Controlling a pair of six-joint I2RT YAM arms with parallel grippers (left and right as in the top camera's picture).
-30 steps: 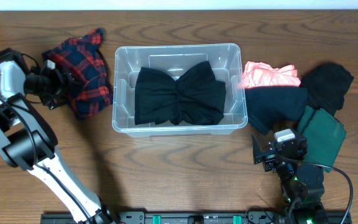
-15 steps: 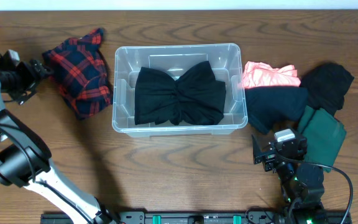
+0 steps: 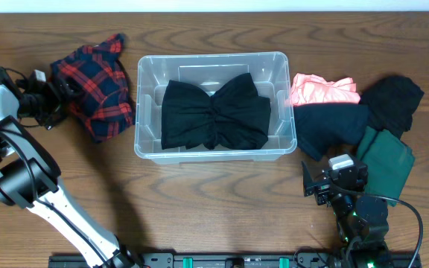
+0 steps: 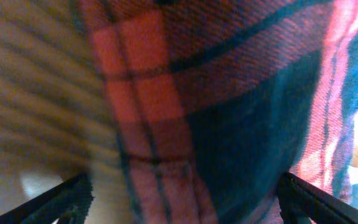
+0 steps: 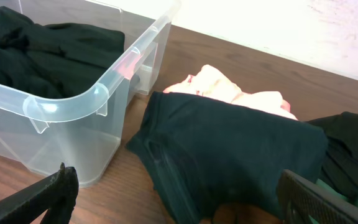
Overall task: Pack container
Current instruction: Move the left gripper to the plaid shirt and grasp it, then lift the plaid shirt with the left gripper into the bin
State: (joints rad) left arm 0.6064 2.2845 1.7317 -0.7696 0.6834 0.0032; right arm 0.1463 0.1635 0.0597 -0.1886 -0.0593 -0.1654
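Overhead, container [image 3: 146, 128] sits right of wide-open left gripper [image 3: 59, 100] at plaid shirt [image 3: 99, 93].

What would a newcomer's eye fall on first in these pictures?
First, the clear container in the middle of the table, with a black garment lying inside. Left of it lies a red plaid shirt, the left end effector open at its edge; right of it, a pink garment among dark clothes.

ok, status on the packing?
Left gripper open at plaid shirt. Right gripper open beside clothes pile. Container holds black garment, opening unobstructed.
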